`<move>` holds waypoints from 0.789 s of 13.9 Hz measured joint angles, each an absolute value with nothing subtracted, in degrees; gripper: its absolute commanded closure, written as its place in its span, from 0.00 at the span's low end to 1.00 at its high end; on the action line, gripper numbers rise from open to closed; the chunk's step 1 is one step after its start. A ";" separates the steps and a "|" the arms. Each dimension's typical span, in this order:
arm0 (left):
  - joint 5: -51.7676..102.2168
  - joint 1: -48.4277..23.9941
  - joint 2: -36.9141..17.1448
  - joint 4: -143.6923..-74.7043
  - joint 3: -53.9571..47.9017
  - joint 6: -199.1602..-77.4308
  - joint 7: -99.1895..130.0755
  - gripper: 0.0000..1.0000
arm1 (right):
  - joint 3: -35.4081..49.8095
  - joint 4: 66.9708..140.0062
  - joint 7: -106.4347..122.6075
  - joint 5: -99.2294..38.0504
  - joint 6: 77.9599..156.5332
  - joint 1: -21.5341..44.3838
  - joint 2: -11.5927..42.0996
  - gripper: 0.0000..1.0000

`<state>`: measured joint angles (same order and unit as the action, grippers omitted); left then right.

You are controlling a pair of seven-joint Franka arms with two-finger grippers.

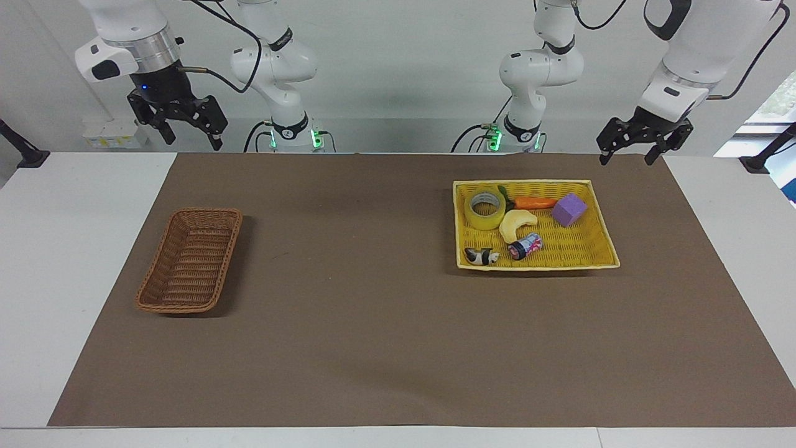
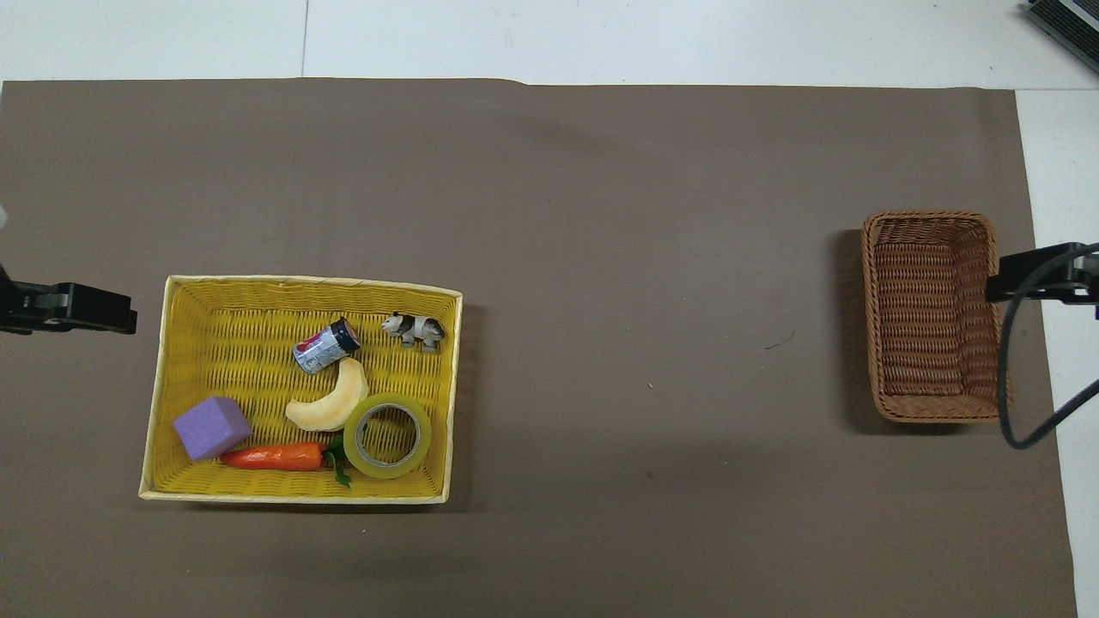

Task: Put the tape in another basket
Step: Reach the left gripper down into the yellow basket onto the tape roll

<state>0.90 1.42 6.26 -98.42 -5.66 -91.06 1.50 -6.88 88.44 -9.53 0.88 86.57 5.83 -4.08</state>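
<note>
A brown mat (image 1: 385, 323) covers the white table (image 1: 56, 249); both tools, left (image 1: 628, 144) and right (image 1: 186, 128), hang spread.

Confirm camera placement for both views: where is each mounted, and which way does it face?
Facing view: high across the table, looking at both robots; both arms show, left pincer and right pincer raised and open.
Overhead view: above the robots' end, looking steeply down and forward; only pincer tips show.
Shared: tape in the yellow tray, the basket, half a turn apart.
</note>
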 measured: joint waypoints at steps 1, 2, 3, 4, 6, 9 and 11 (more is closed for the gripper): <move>1.05 -0.15 6.14 -99.65 -5.73 -92.37 3.93 0.00 | -6.89 88.44 -9.51 0.88 86.58 5.82 -4.08 0.00; 1.08 -1.74 6.07 -101.13 -5.81 -94.08 6.36 0.00 | -6.89 88.44 -9.24 0.88 86.58 5.85 -4.08 0.00; 1.11 -3.20 6.01 -102.67 -5.91 -95.69 8.41 0.00 | -6.88 88.45 -8.31 0.88 86.58 5.90 -4.08 0.00; 1.12 -4.45 5.96 -104.09 -5.98 -97.03 9.86 0.00 | -6.86 88.50 -6.80 0.89 86.58 5.95 -4.08 0.00; 1.51 -5.73 5.97 -106.81 -6.03 -99.08 11.01 0.00 | -6.85 88.65 -3.67 0.89 86.56 5.97 -4.06 0.00; 2.36 -6.41 6.11 -111.54 -6.05 -102.46 11.03 0.00 | -6.95 88.67 -2.84 0.88 86.53 5.87 -4.04 0.00; 2.76 -7.25 6.30 -115.34 -6.06 -105.33 11.04 0.00 | -7.06 88.67 -2.58 0.88 86.56 5.83 -4.04 0.00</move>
<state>2.76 -7.25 6.30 -115.34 -6.06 -105.33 11.04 -7.06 88.67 -2.58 0.88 86.56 5.83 -4.04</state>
